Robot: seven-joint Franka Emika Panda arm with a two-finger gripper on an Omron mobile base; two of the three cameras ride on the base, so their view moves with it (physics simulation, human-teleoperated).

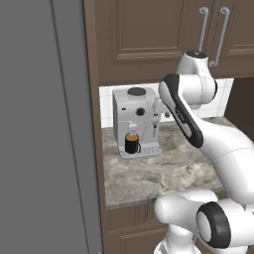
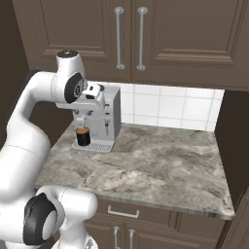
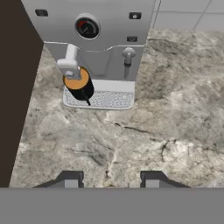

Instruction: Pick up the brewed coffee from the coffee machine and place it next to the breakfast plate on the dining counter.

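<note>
The brewed coffee (image 3: 78,83) sits on the drip tray of the coffee machine (image 3: 94,41), under the spout, well ahead of the fingers (image 3: 70,179) and off to one side of their line. It is a small rigid mug, likely light, but full of liquid, so it wants keeping upright; the body looks the safest place to grip, clear of the thin handle. The fingers stand part open over the bare worktop (image 3: 144,140), holding and touching nothing
</note>
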